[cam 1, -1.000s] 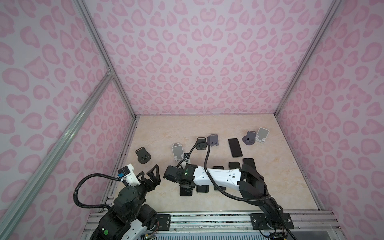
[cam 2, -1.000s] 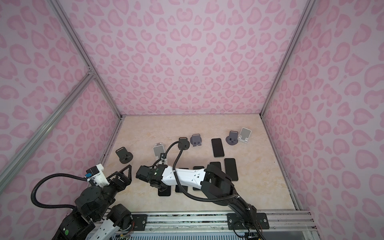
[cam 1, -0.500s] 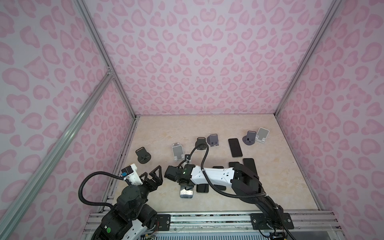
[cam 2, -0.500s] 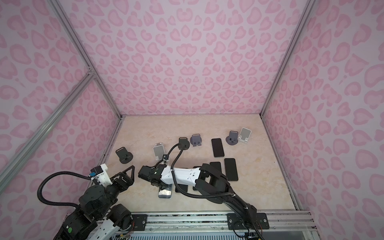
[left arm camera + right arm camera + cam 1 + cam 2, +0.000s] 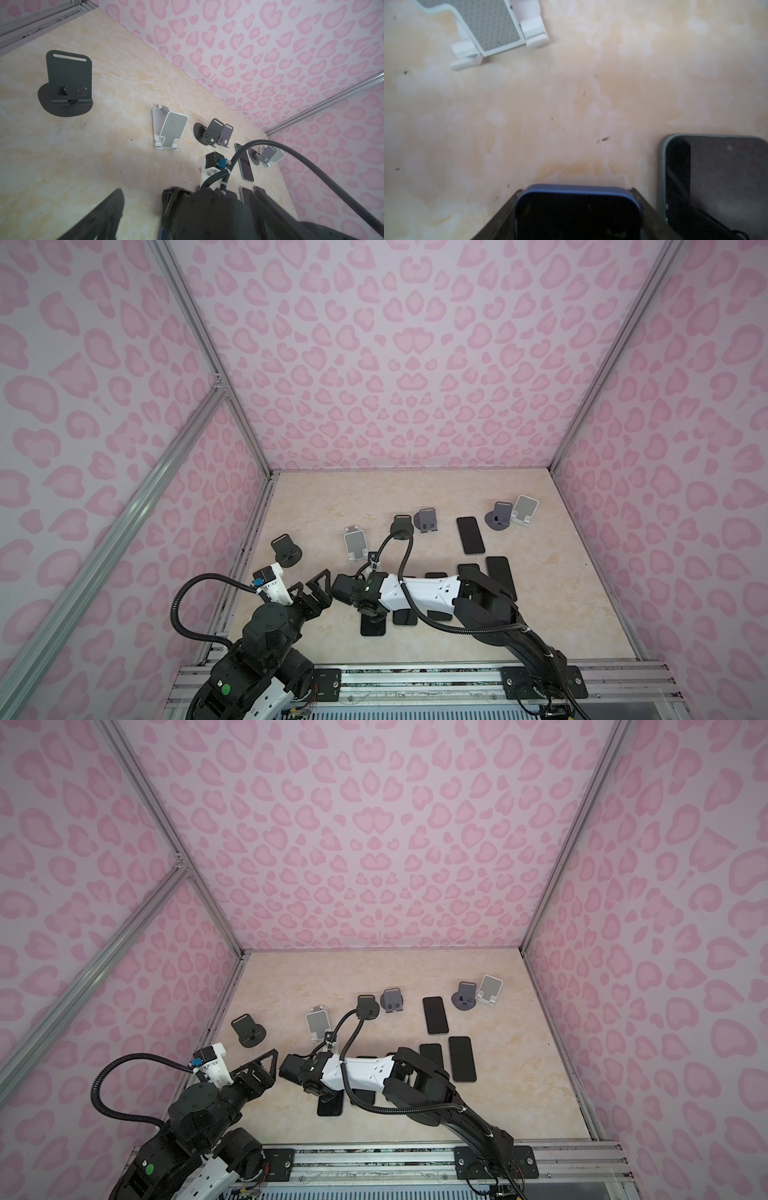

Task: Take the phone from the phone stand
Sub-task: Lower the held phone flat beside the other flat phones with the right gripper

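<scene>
Clamping blue-edged phone [image 5: 577, 214] across width in right end effector [image 5: 575, 190], long axis back toward wrist; white stand [image 5: 496, 27] apart; left end effector [image 5: 312, 590] wide, empty, farther

beige marbled tabletop [image 5: 415, 493], pink spotted walls [image 5: 395, 344], aluminium frame rail [image 5: 415, 678]

Glossy glass phone [image 5: 577, 214], matt blue rim; smooth marble-look tabletop [image 5: 571, 104]; white plastic stand [image 5: 496, 25].
</scene>
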